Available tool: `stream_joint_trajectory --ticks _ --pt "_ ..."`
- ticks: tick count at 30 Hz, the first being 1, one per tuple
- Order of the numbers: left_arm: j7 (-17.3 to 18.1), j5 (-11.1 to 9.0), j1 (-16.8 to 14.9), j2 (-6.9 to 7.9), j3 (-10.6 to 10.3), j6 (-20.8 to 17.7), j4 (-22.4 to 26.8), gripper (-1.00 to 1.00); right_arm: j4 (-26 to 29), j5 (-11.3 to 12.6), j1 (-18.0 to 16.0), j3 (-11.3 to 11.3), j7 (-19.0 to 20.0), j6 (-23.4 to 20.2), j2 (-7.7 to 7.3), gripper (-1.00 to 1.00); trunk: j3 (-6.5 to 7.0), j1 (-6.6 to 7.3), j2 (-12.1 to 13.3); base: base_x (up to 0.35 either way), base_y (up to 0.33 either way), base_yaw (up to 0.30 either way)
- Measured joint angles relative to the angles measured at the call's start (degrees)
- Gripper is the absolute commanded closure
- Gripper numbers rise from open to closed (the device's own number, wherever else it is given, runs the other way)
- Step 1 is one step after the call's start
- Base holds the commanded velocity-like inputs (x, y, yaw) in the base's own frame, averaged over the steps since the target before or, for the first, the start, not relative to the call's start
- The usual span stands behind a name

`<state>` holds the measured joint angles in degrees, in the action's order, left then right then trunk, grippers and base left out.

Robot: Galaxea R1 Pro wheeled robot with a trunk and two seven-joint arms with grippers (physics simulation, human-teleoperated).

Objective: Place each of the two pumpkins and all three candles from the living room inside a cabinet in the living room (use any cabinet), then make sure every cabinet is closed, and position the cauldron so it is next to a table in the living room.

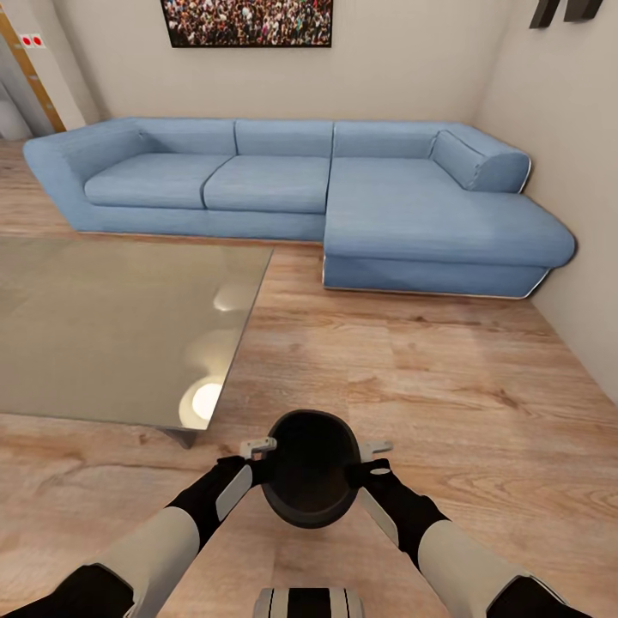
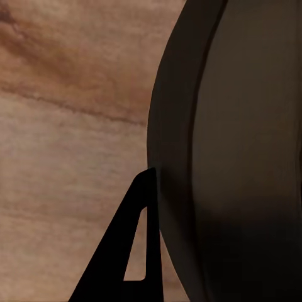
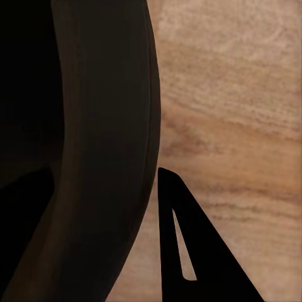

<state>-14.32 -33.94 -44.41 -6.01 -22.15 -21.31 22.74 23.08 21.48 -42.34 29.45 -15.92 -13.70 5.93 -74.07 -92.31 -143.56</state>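
Observation:
I hold the black cauldron (image 1: 309, 472) low in front of my trunk, above the wooden floor. My left gripper (image 1: 262, 459) is shut on its left rim and my right gripper (image 1: 365, 459) on its right rim. In each wrist view the dark cauldron wall (image 2: 239, 157) (image 3: 94, 157) stands close up, with one black finger (image 2: 135, 251) (image 3: 189, 251) lying against its outside; the other finger is hidden. The glassy table (image 1: 103, 326) stands to the left, its near right corner a short way from the cauldron. The pumpkins, candles and cabinet are out of view.
A blue L-shaped sofa (image 1: 326, 189) runs along the back wall, with its chaise reaching forward on the right. A framed picture (image 1: 247, 21) hangs above it. Wooden floor (image 1: 412, 369) lies between the table, the sofa and the right wall.

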Motion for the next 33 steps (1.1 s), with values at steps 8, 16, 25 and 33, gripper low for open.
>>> stream_joint_trajectory --ticks 8,16,25,33 --pt "0.08 0.05 0.00 0.00 0.04 0.03 -0.07 1.00 0.00 0.06 0.00 0.07 -0.05 -0.02 0.00 1.00 0.00 0.00 0.00 0.003 0.000 0.000" --pt "0.68 -0.33 0.02 -0.06 -0.26 0.45 2.42 -1.00 -0.02 1.90 -0.02 -0.46 2.70 0.16 0.29 -1.00 0.00 0.01 -0.01 0.000 0.000 0.000" --pt "0.70 -0.34 0.06 -0.06 -0.26 1.00 2.40 -1.00 0.00 1.99 -0.02 -0.43 2.82 0.16 0.24 -1.00 0.00 0.01 0.00 0.000 0.000 0.000" --pt "0.70 -0.42 0.03 -0.13 -0.27 1.01 2.47 -1.00 0.01 1.99 -0.02 -0.44 2.81 0.16 0.22 -1.00 0.00 0.01 0.00 0.000 0.000 0.000"
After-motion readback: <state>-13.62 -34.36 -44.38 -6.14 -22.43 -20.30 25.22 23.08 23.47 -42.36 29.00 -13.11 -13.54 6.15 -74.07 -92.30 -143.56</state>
